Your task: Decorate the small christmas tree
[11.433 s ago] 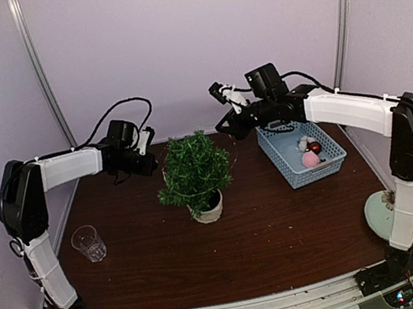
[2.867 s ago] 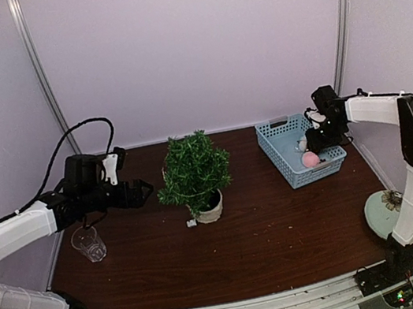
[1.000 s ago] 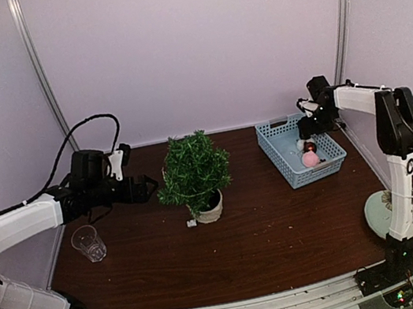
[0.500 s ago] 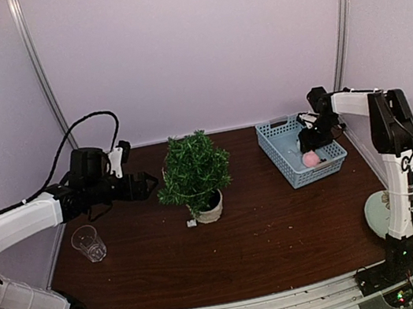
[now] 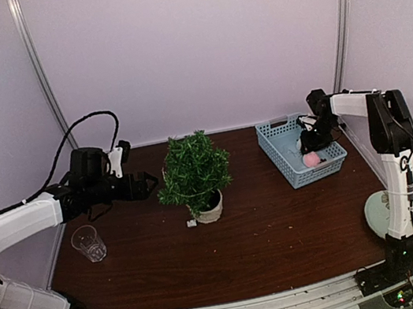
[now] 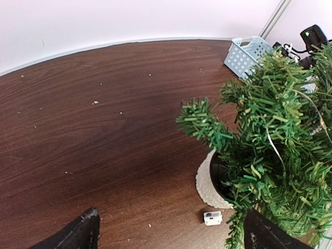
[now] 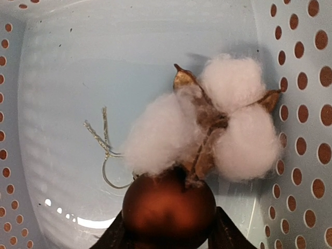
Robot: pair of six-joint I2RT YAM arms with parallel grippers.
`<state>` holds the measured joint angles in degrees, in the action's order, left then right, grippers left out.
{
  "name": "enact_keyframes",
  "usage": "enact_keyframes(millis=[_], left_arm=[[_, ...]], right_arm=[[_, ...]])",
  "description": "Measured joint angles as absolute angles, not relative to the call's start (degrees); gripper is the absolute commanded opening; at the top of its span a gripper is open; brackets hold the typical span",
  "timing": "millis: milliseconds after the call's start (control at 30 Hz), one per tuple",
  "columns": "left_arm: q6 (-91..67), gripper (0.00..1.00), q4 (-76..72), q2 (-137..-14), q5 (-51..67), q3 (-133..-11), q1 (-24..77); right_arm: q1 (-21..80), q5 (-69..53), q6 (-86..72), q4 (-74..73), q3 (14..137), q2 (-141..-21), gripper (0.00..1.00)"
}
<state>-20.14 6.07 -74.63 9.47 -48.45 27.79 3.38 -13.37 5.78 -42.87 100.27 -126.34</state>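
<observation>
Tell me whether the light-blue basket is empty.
No: the right wrist view shows a white cotton-boll ornament and a dark red ball inside the light-blue basket.

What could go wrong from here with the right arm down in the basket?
The right gripper flanks the round red bauble; the smooth ball may slip out. The cotton ornament rests against it and could be dragged along. The gold loop lies aside, so hanging on the tree may prove awkward.

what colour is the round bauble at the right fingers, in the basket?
Dark glossy red bauble; the right wrist view shows it best.
</observation>
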Motion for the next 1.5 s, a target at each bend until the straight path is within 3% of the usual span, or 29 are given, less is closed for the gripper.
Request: enact_keyframes(millis=[200, 633, 1233, 1500], left_arm=[[-20.1, 0.98, 6.1, -74.6, 9.4, -48.4, 27.8], [-18.2, 0.97, 7.1, -68.6, 8.6, -48.4, 27.8], [-11.4, 0.91, 6.8, -62.4, 13.0, -48.2, 30.9], [-10.3, 0.89, 6.0, -62.5, 13.0, -48.1, 33.6]], right_arm=[[3.4, -15.5, 4.5, -42.0, 98.2, -122.8, 0.38], [7.1, -26.0, 2.2, -35.0, 91.9, -101.4, 0.38], [30.0, -33.9, 10.9, -36.7, 85.4, -83.8, 0.39], [41.1, -34.1, 12.7, -37.0, 86.8, -84.0, 0.39]])
